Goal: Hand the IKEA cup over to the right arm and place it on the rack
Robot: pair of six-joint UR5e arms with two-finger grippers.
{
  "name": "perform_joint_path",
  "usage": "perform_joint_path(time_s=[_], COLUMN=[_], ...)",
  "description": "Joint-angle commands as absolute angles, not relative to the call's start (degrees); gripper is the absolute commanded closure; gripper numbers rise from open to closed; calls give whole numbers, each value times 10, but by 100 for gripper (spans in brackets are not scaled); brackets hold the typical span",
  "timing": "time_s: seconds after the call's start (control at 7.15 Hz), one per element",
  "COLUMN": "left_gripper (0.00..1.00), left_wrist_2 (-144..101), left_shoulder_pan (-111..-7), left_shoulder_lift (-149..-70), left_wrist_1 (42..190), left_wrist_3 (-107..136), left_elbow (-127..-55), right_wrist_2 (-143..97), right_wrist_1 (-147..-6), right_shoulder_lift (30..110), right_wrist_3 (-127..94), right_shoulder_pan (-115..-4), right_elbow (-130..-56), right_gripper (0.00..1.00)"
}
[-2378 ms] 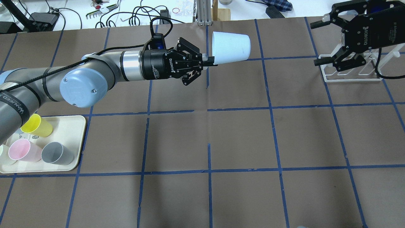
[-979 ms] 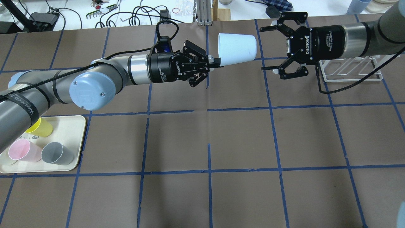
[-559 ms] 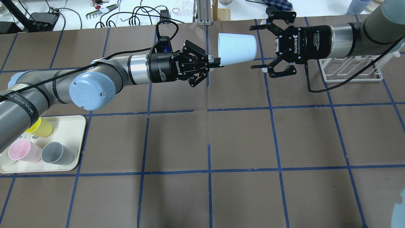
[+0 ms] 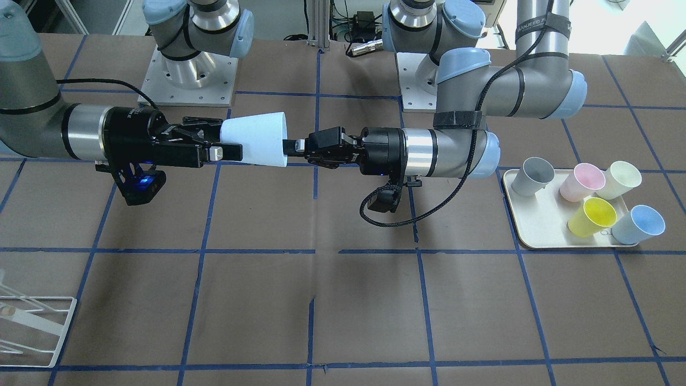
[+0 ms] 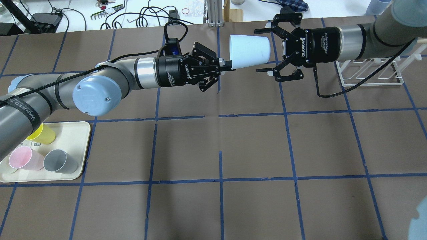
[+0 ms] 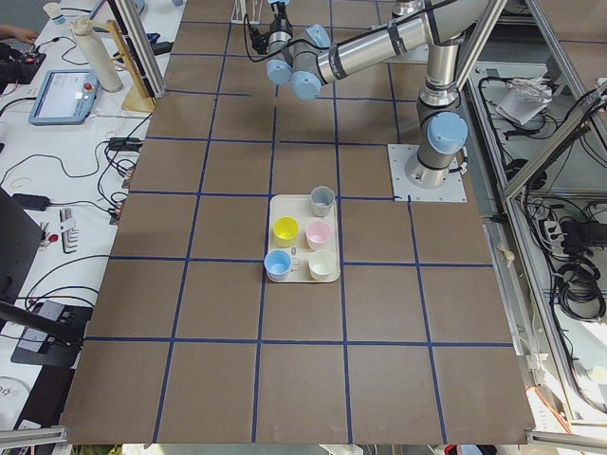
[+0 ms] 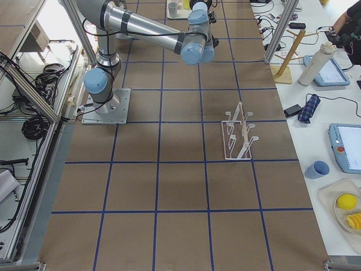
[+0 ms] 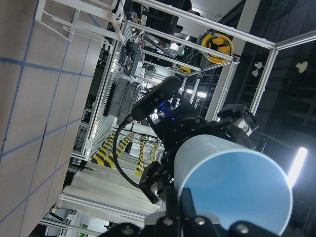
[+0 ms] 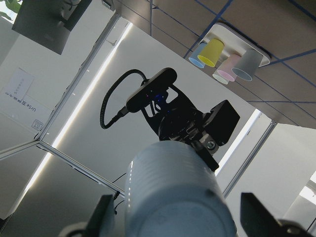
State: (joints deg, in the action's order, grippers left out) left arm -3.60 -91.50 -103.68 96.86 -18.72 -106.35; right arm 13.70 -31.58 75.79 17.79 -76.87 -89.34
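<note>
While the left gripper (image 5: 228, 64) pinches the rim of the IKEA cup (image 5: 249, 51), we see the cup held on its side above the far middle of the table (image 5: 253, 146). Its mouth faces that gripper and its narrow base faces the right gripper (image 5: 256, 51). The right gripper's jaws are spread wide, one on either side of the cup's base end, and in the right wrist view we find a gap between each finger and the cup wall. The right arm (image 5: 390, 28) reaches in level from the robot's right. Brown paper covers the table, ruled into large squares by blue tape (image 5: 284, 113). The rack (image 5: 370, 71) stands on this paper at the far right, partly behind the right arm. On the robot's left side sits a beige tray (image 4: 536, 236) with five cups standing in it: a grey cup (image 4: 531, 177), a pink cup (image 4: 581, 181), a cream cup (image 4: 619, 179), a yellow cup (image 4: 592, 215) and a second pale-blue cup (image 4: 640, 224). Both arms rise from metal base plates (image 4: 190, 80) bolted to the table. Beyond the far edge we note a white bench (image 5: 83, 13) strewn with cables and small tools, and aluminium frame posts (image 7: 282, 28) stand around the cell.
</note>
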Motion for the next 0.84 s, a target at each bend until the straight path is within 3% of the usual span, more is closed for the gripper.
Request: perform_joint_path(time_s=[0.0, 0.42, 0.56, 0.7], left_gripper=[100, 100, 100, 91], left_wrist_2=[-36, -36, -35, -35], left_shoulder_pan=[-914, -914, -914, -914], left_shoulder_lift=[-1037, -1036, -1036, -1036], left_wrist_1=[969, 969, 969, 969], left_wrist_3=[-187, -187, -188, -187], left_elbow=[-1063, -1063, -1063, -1063], right_wrist_2=[134, 139, 140, 144], right_wrist_1=[-323, -327, -329, -350], right_shoulder_lift=[759, 755, 755, 754], right_wrist_3=[178, 177, 176, 170], right_shoulder_pan=[-770, -769, -766, -759], right_elbow=[-891, -888, -888, -887], right_gripper=[27, 52, 55, 56])
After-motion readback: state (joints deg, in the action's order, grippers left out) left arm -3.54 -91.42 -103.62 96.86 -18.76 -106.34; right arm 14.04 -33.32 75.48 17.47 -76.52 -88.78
